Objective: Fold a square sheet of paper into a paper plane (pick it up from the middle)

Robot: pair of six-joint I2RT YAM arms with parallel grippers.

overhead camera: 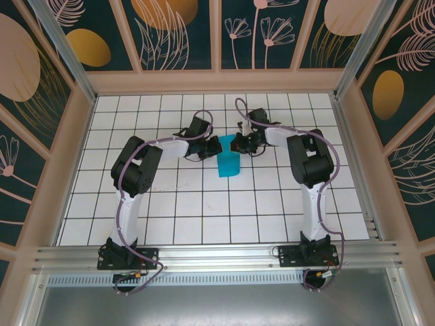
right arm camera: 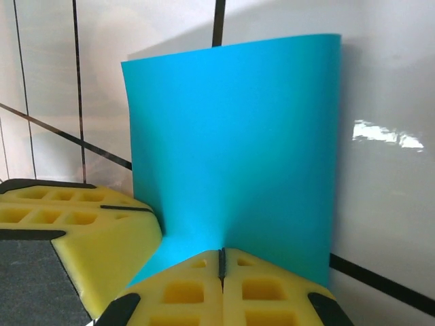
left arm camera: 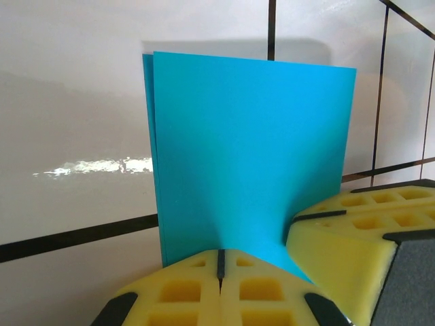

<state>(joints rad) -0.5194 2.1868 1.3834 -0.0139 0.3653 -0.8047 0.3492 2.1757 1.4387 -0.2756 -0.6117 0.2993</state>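
Observation:
The square sheet of paper (overhead camera: 229,165) is teal-blue and doubled into an upright rectangle over the white grid table, with two layers showing at its left edge (left arm camera: 153,156). My left gripper (overhead camera: 216,145) comes in from the left and is shut on the paper's left side, toward its far end. My right gripper (overhead camera: 240,144) comes in from the right and is shut on the paper's right side, close beside the left one. In the right wrist view the sheet (right arm camera: 231,142) curves slightly. Each wrist view shows the other gripper's yellow fingers (left arm camera: 360,231) (right arm camera: 88,224) next to the paper.
The white tiled table (overhead camera: 170,204) has black grid lines and is walled by tan frames with patterned panels (overhead camera: 217,41). Both arm bases stand on the metal rail (overhead camera: 217,258) at the near edge.

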